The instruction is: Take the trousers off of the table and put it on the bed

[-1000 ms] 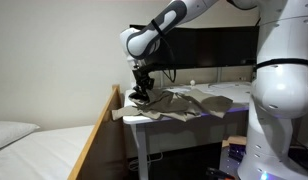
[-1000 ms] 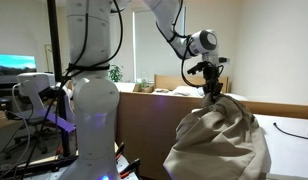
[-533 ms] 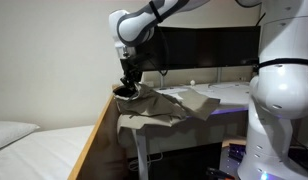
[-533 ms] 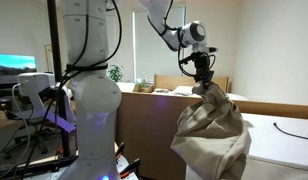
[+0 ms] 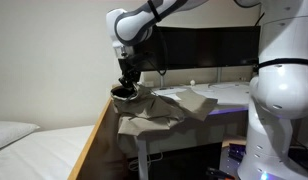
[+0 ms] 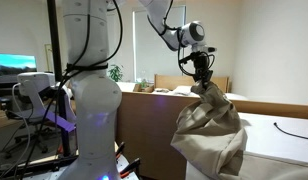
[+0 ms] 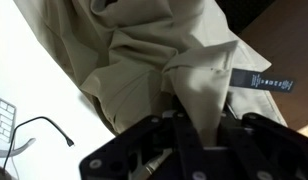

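Observation:
The khaki trousers [image 5: 162, 112] are bunched up at the table's end nearest the bed, part lifted and part still lying on the white table [image 5: 232, 95]. My gripper [image 5: 124, 90] is shut on a fold of them just above the table edge. In an exterior view the gripper [image 6: 202, 82] holds the top of the cloth and the trousers [image 6: 210, 135] hang below it in a heap. In the wrist view the gripper [image 7: 203, 125] pinches a ridge of the trousers [image 7: 144, 50]. The bed [image 5: 34, 150] lies low beside the table.
A light-brown wooden frame board [image 5: 98, 140] stands between bed and table. A black monitor [image 5: 199, 45] sits at the back of the table. The wrist view shows a keyboard corner [image 7: 2, 115], a black cable [image 7: 46, 124] and a black garment label [image 7: 262, 80].
Over the last second the gripper moved toward the bed end of the table and pulled the trousers up and along with it. In the last half second it barely moved.

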Robot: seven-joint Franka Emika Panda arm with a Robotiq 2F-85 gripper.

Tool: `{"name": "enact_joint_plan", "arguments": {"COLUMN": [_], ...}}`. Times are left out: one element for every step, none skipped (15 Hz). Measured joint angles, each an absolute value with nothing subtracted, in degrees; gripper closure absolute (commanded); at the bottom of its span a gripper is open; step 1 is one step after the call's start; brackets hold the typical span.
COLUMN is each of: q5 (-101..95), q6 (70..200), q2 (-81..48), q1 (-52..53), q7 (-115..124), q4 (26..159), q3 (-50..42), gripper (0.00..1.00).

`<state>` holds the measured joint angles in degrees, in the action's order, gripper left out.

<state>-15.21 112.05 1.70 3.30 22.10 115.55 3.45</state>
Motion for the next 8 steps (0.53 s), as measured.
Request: {"name": "enact_joint_plan", "arguments": {"q5": [-15.4, -15.8, -16.4, -16.8, -17.2, -17.4, -17.7, -17.9], "q6": [111.4, 110.6, 109.9, 109.4, 109.1, 108.8, 108.5, 108.3], "q2": [1.4, 1.0, 0.7, 0.2, -0.3, -0.8, -1.5, -2.2], "q1": [3.4, 3.6, 4.0, 4.3, 4.6, 5.0, 5.4, 5.8], "q7": [22.1, 22.1, 22.1, 22.1, 22.1, 22.1, 22.1, 22.1], "q4": [114.9, 114.2, 113.3, 112.3, 111.3, 110.1, 108.9, 107.7], "q3": [3.8, 4.2, 4.5, 5.0, 5.3, 5.5, 5.6, 5.8], "gripper": [0.89, 0.89, 0.89, 0.89, 0.89, 0.89, 0.90, 0.90]}}
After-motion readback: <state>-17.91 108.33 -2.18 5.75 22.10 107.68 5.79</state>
